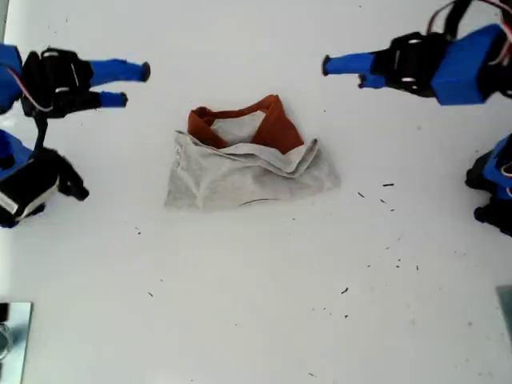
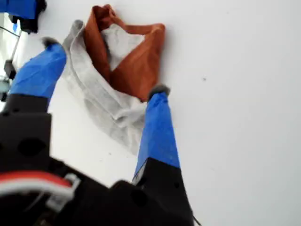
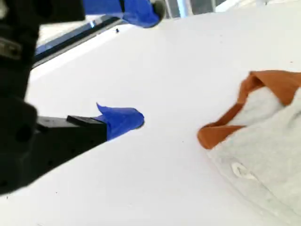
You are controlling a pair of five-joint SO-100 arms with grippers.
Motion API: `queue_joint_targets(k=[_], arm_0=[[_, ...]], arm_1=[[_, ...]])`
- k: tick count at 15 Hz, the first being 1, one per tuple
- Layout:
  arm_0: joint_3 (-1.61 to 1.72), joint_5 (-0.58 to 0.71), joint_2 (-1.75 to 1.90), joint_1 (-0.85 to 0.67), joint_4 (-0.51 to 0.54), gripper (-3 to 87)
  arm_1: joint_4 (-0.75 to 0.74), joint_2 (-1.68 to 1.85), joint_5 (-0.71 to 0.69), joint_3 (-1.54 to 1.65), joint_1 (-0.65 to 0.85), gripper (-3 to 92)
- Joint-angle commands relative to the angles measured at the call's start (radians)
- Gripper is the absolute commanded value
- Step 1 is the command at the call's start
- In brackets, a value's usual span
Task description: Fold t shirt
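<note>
Blue-tipped and spread apart, the fingers of my first gripper (image 2: 106,66) hover clear of the white table (image 1: 256,312) with nothing between them. Just ahead of those tips lies the t shirt (image 2: 117,75), folded into a fairly flat, slightly creased shape, its grey body doubled over and the rust-orange neckband and shoulders showing at the side farther from this gripper. In the exterior view the shirt (image 1: 248,164) sits between the two arms, nearer the middle of the table, touching neither. My second gripper (image 3: 146,66) also stands wide, one blue finger low over the table and the other raised, empty; the t shirt (image 3: 263,136) lies off to one side of it, apart from both tips.
</note>
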Motion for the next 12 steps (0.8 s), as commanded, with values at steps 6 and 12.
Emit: queue_joint_targets(k=[6, 12], arm_0=[[0.62, -0.345, 0.669, 0.512, -0.051, 16.2], [0.621, -0.083, 0.676, 0.597, 0.025, 14.1]], arm_1=[[0.321, 0.819, 0.229, 0.667, -0.353, 36.6], [0.371, 0.819, 0.341, 0.778, -0.391, 4.0]])
